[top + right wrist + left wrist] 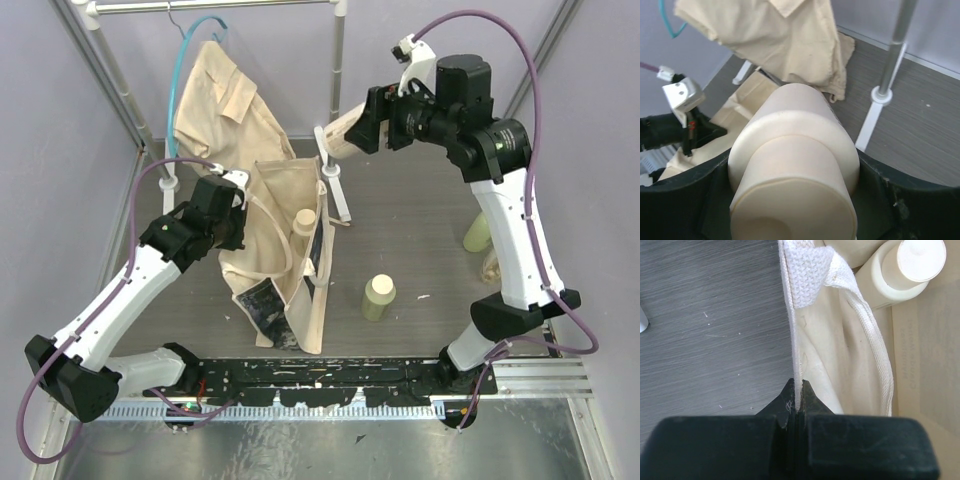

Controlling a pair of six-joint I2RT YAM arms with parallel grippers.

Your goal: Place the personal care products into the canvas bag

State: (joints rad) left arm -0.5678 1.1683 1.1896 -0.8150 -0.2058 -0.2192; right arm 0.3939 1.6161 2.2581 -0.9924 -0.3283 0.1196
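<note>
so the cream bottle (795, 165) is up in the air in the right pincer (362, 128); the jaws are partway open and clamped on its sides; it hangs over the far part of the desk (420, 220), just past the far end of the canvas bag (285, 270); it lies roughly level, long axis sticking out of the pincer toward the bag and the tan shirt (225, 100); in the wrist view it fills the frame end-on and I honestly can't tell which end is the cap; left pincer (797, 407) is fully closed, pinching the bag's canvas rim and holding that side up; the bag's long axis runs far-to-near in the top view, dark printed panel (262, 305) at the near end, mouth open upward; a second cream bottle (305, 220) is already inside, round cap facing up; a yellow-green bottle (378, 297) stands on the desk just right of the bag; another yellow-green one (477, 232) and an amber bottle (491, 265) sit by the right arm, both partly hidden behind it; the shirt hangs on a teal hanger (180, 65) from the rack (338, 60) at the back
</note>
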